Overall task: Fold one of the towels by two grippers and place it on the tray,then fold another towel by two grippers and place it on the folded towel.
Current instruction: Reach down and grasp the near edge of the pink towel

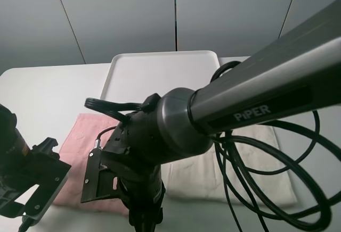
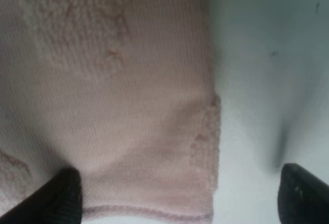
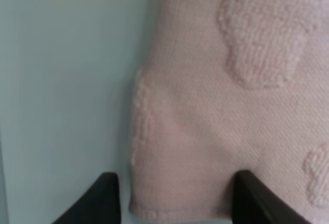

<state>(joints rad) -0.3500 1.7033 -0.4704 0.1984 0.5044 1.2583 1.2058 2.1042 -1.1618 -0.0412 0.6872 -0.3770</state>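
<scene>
exterior high: pink towel [image 1: 80, 136] and cream towel [image 1: 256, 163] lie unfolded near the tray [image 1: 160, 72], no fold made | left wrist: left gripper [image 2: 182, 196] spread wide astride a pink corner | right wrist: right gripper [image 3: 177, 198] straddles another corner, grip unclear

What I count from my station: six things of four kinds.
Two towels, one pale pink towel [image 1: 80, 136] and one cream towel [image 1: 213, 173]; one white tray [image 1: 160, 67]; two grippers, my left gripper [image 2: 182, 198] and right gripper [image 3: 177, 201]; one white table [image 1: 42, 88].
</scene>
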